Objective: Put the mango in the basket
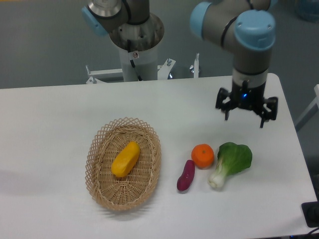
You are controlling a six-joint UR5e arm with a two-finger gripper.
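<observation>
Now smooth mango (125, 159) in woven basket (99, 149)

One fixed camera watches me from the side of the worktop (60, 114) opposite my base (135, 47), raised high and tilted down. It faces my mounting column, which stands beyond the far edge at the top of the frame, with grey floor behind. It stands far enough back to take in almost the whole white surface, from the far edge to near the front, though the left side runs out of frame. My upper arm is cut off at the top. With one view only, no overlap can be told.
</observation>
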